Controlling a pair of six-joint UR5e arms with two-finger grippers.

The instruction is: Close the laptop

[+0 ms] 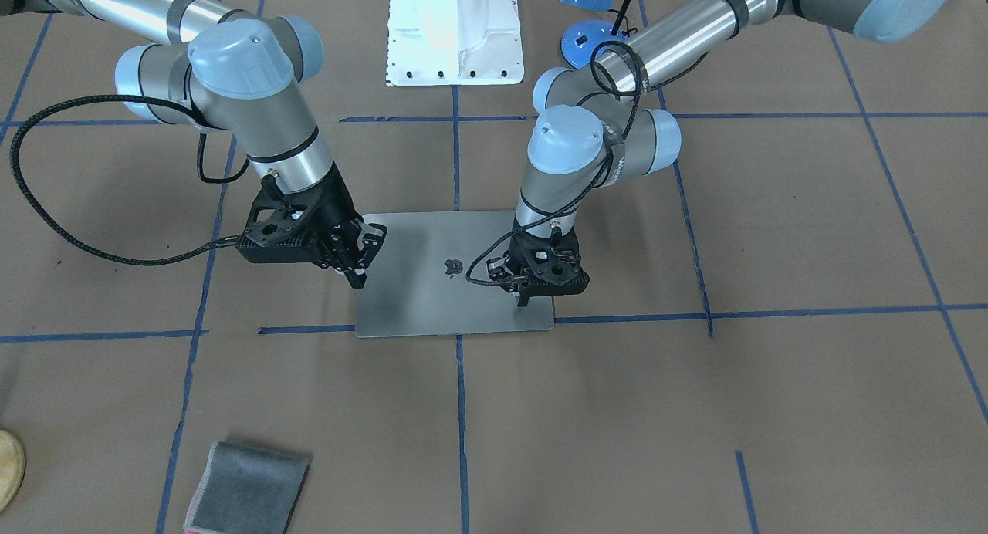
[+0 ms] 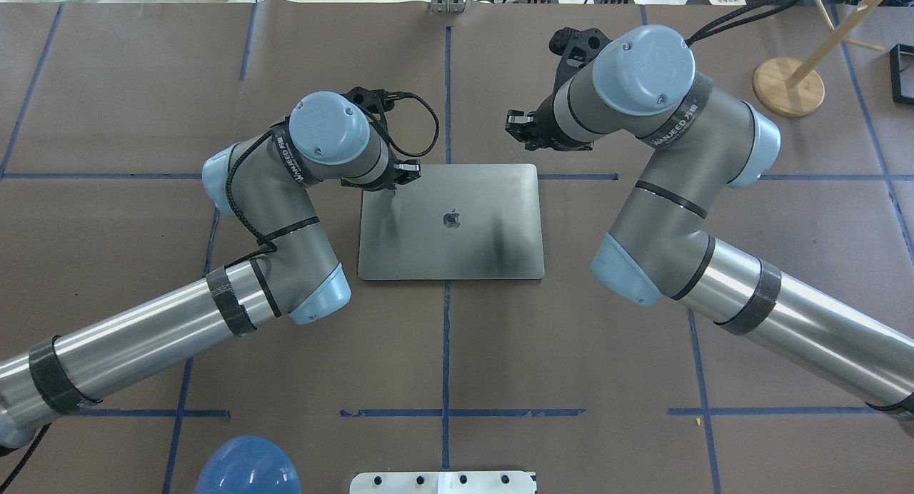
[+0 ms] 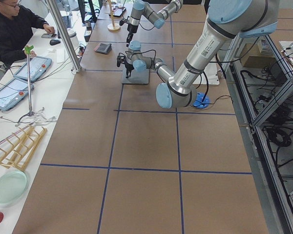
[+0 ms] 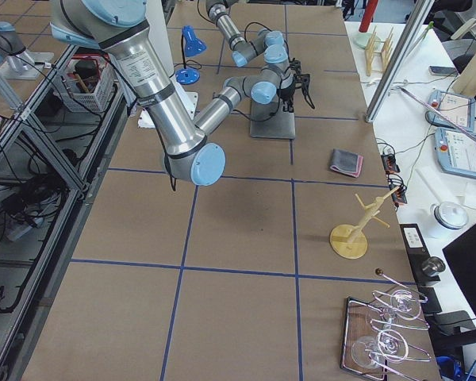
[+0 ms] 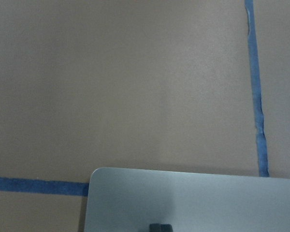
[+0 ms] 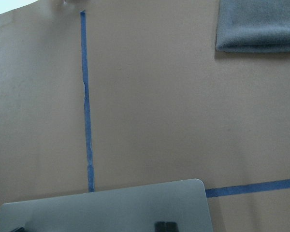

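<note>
Laptop (image 2: 450, 223): lid down, flat on table (image 2: 143, 108).
Left claw (image 1: 515, 288): fingers closed, empty, at lid corner.
Right claw (image 1: 365, 256): fingers closed, empty, above opposite lid edge.

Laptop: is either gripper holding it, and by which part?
Nothing is held. The laptop lies shut and flat; the left gripper and right gripper are over its lid.
</note>
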